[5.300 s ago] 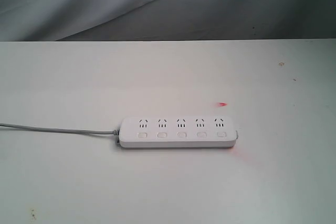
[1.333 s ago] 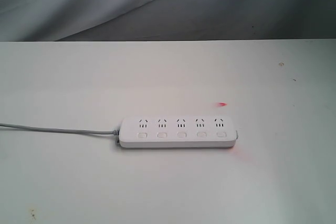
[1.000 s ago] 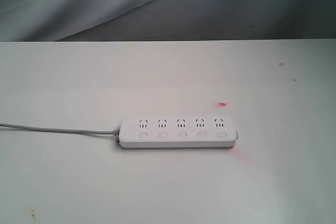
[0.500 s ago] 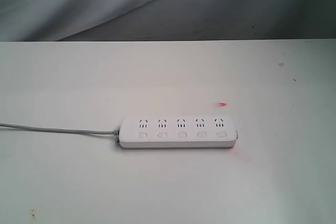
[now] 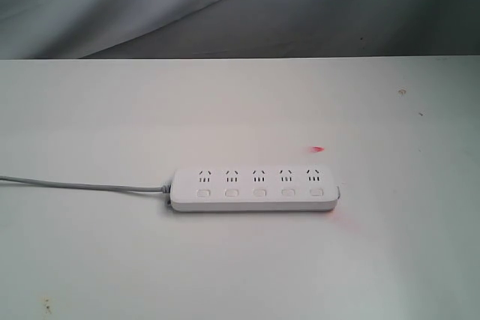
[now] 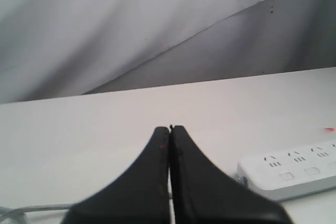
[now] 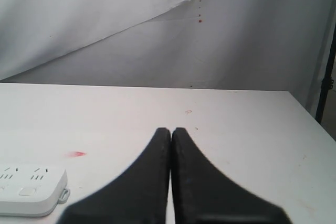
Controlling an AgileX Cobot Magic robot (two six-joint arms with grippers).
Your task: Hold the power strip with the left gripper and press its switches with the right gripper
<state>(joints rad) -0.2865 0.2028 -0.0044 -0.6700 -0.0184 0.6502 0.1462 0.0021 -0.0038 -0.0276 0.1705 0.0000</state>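
- A long flat white plastic power strip (image 5: 253, 189) lies on the white desk (image 5: 112, 260), with a wrinkled grey cloth backdrop (image 5: 150, 5) behind.
- The black left gripper (image 6: 169, 129) and black right gripper (image 7: 171, 129) are both closed and empty.

Soft, even light; slightly blurry.

exterior looks down, wrists low, seemingly near, sharing power strip (image 5: 255, 189)

A white counter (image 5: 240, 103), lightly speckled, carries a small red mark (image 5: 317, 149) toward 3 o'clock of centre. At 12 o'clock hangs a grey-white cloth backdrop (image 5: 150, 5), creased diagonally. Beyond the counter's edge stands a dark pole (image 7: 326, 77).
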